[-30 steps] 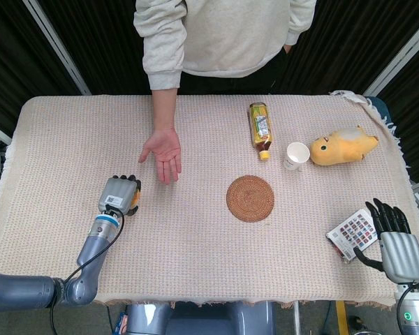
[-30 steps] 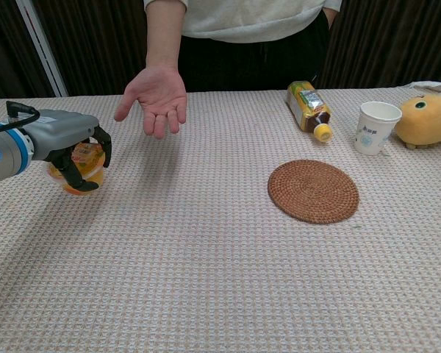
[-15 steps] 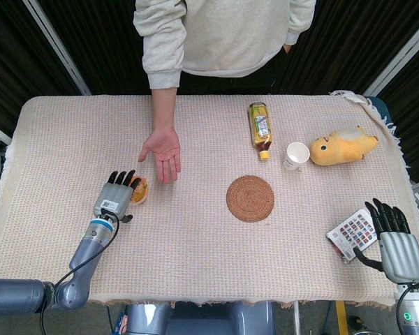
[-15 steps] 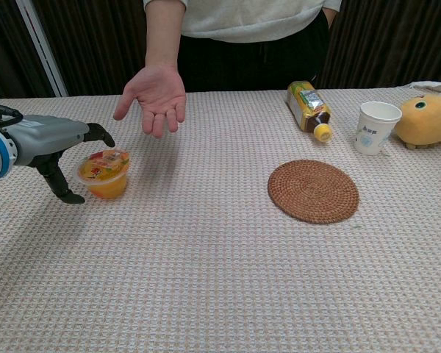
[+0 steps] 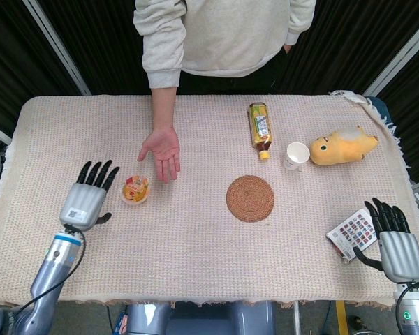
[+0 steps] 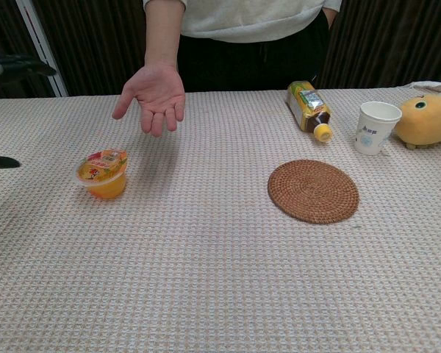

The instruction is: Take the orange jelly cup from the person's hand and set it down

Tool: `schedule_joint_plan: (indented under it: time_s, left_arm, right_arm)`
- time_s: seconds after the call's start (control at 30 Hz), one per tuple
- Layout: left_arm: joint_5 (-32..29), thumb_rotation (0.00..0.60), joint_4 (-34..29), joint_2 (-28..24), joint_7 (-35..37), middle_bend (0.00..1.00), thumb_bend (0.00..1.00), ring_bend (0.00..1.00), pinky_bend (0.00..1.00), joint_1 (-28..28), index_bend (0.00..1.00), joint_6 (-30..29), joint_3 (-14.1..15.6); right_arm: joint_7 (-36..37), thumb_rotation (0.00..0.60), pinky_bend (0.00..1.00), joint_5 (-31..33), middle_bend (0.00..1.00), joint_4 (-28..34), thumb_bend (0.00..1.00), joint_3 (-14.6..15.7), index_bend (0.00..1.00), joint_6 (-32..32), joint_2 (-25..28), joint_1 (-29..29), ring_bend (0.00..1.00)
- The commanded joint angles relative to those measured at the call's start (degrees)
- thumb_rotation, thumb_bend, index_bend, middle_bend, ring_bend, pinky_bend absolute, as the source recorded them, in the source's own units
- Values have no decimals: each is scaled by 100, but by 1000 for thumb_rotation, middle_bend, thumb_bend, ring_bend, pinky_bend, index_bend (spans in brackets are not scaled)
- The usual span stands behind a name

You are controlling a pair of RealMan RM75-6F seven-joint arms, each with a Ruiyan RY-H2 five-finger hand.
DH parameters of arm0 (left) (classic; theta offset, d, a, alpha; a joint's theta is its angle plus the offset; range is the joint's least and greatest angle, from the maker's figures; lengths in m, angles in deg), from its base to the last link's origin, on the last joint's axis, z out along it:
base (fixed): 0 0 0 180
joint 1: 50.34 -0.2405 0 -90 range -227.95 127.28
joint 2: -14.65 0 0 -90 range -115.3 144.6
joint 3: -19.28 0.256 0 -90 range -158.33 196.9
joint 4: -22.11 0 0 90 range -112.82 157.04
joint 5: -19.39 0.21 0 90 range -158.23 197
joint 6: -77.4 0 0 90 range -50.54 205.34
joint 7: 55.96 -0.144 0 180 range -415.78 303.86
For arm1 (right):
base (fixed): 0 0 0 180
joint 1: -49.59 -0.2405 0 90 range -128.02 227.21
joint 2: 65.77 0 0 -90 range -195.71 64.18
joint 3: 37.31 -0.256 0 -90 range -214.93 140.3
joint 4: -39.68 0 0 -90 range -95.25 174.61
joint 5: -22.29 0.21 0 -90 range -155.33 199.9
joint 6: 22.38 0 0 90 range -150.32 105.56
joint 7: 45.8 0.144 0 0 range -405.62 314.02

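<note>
The orange jelly cup (image 5: 135, 189) (image 6: 103, 173) stands upright on the woven tablecloth, just below and left of the person's open palm (image 5: 162, 151) (image 6: 153, 94), which holds nothing. My left hand (image 5: 89, 197) hovers to the left of the cup with its fingers spread, apart from it; in the chest view only dark fingertips (image 6: 3, 161) show at the left edge. My right hand (image 5: 394, 239) hovers open over the table's near right corner, far from the cup.
A round woven coaster (image 5: 250, 198) (image 6: 313, 190) lies mid-table. Behind it are a lying tea bottle (image 5: 260, 129) (image 6: 309, 108), a white paper cup (image 5: 297, 154) (image 6: 374, 126) and a yellow plush toy (image 5: 343, 146) (image 6: 428, 118). A patterned card (image 5: 352, 232) lies by my right hand.
My left hand let go of the jelly cup, opened its fingers and drew back to the left. The cup now stands alone on the cloth. The right hand has not moved.
</note>
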Motion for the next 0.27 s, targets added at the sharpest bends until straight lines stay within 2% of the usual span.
schedule_joint_plan:
  time_s: [0.03,0.17,0.27]
  left_arm:
    - [742,600,-178,-488,496,0,143,0,0,-849,0,-797,573]
    - [988,600,30,-599,988,0,136,0,0,-1443,0,-1212,763]
    - [1054,600,188,-689,1204,0,137,0,0,-1708,0,-1328,783]
  right_arm:
    - [-37,600,0,-13,0,-10,140,-6,0,2,-22,-13,0]
    - [-63,600,0,-2,0,0,140,-13,0,-3,-38,-21,0]
    - [-71,600,0,-10,0,-15,139,-24,0,25,-46,-19,0]
